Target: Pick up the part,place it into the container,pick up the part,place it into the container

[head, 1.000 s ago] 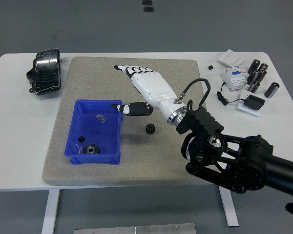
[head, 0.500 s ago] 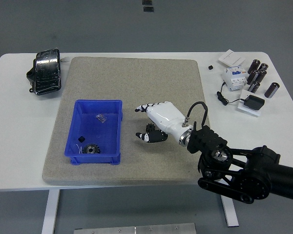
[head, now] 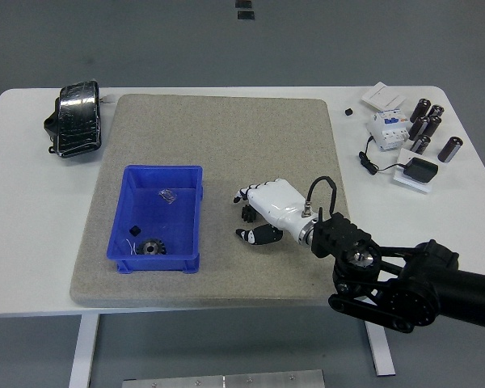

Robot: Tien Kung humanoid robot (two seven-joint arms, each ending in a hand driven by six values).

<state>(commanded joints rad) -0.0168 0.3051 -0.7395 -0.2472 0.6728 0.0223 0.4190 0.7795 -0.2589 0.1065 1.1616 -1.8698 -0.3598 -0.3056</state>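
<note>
- Small black gear [head: 246, 213] lies on the grey mat [head: 226, 137], right of the blue bin [head: 191, 212], under the right hand's [head: 268, 212] curled fingers [head: 243, 196].
- Whether they grip it, I cannot tell.
- Another gear [head: 150, 247] sits in the bin.

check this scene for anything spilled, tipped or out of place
Nothing stands out. The blue plastic bin sits upright on the grey felt mat with a black metal gear and small bits inside. A second small black gear lies on the mat beside the bin, under the white right hand. Nothing spilled.
</note>
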